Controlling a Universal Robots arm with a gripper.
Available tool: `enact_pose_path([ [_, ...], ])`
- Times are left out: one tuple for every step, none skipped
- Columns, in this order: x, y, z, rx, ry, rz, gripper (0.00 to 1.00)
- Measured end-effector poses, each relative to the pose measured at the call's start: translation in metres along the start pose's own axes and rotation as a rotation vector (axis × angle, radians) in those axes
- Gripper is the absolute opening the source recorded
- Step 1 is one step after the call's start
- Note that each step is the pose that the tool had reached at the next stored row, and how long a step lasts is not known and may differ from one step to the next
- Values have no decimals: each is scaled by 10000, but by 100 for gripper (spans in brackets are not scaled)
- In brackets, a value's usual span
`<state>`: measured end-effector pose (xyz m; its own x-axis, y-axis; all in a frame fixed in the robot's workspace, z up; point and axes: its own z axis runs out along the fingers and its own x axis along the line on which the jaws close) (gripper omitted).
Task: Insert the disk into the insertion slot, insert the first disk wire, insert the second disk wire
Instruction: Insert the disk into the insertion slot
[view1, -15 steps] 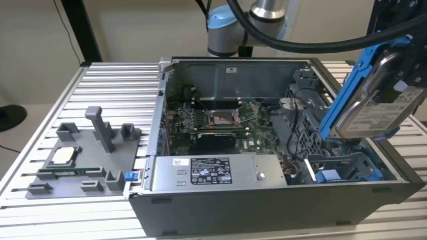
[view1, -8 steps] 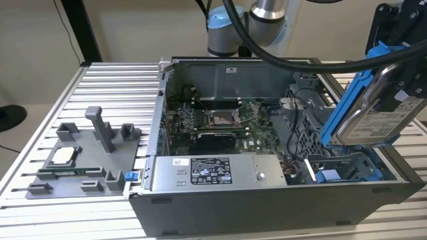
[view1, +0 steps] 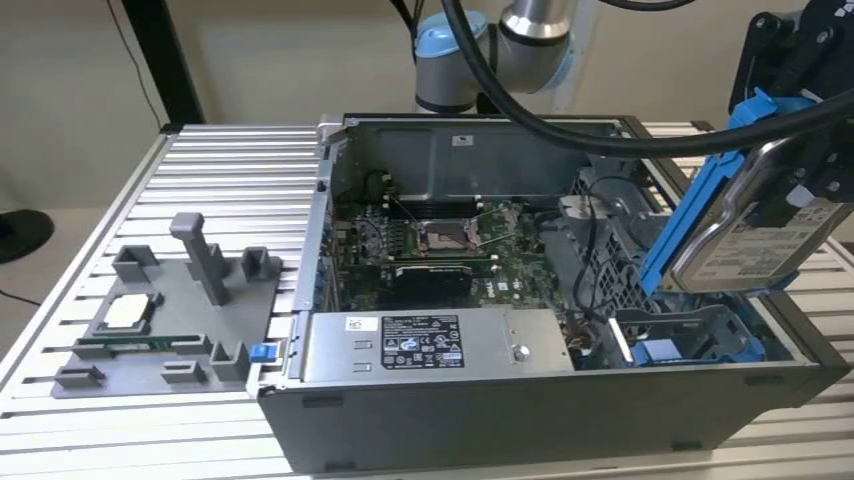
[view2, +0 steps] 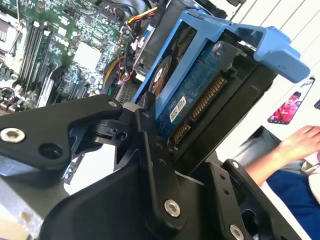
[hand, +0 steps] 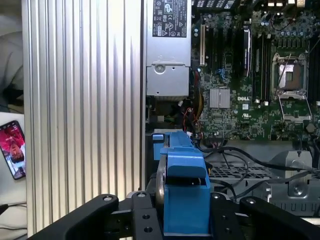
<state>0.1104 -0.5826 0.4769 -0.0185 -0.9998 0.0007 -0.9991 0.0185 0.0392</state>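
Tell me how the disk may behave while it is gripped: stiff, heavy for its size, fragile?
Probably stiff and heavy for its size: the disk is a metal-cased slab, held tilted in the gripper without sagging. Its blue carrier looks like thin plastic and may flex. The bare circuit board seems fragile.

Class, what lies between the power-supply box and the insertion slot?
In the exterior view, a tangle of wires fills the gap between the power-supply box and the insertion slot.
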Motion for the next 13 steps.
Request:
enact_pose_path([
  [0, 0, 0, 0, 0, 0, 0],
  [0, 0, 0, 0, 0, 0, 0],
  [0, 0, 0, 0, -1, 0, 0],
  [0, 0, 0, 0, 0, 0, 0],
  [0, 0, 2, 0, -1, 0, 0],
  [-1, 0, 7, 1, -9, -1, 0],
  [0, -1, 12, 1, -12, -1, 0],
  [0, -1, 21, 0, -17, -1, 0],
  [0, -1, 32, 0, -25, -2, 0],
  [0, -2, 45, 0, -29, -2, 0],
  [0, -2, 57, 0, -32, -1, 0],
  [0, -3, 71, 0, -40, -2, 0],
  [0, -3, 84, 0, -48, -2, 0],
])
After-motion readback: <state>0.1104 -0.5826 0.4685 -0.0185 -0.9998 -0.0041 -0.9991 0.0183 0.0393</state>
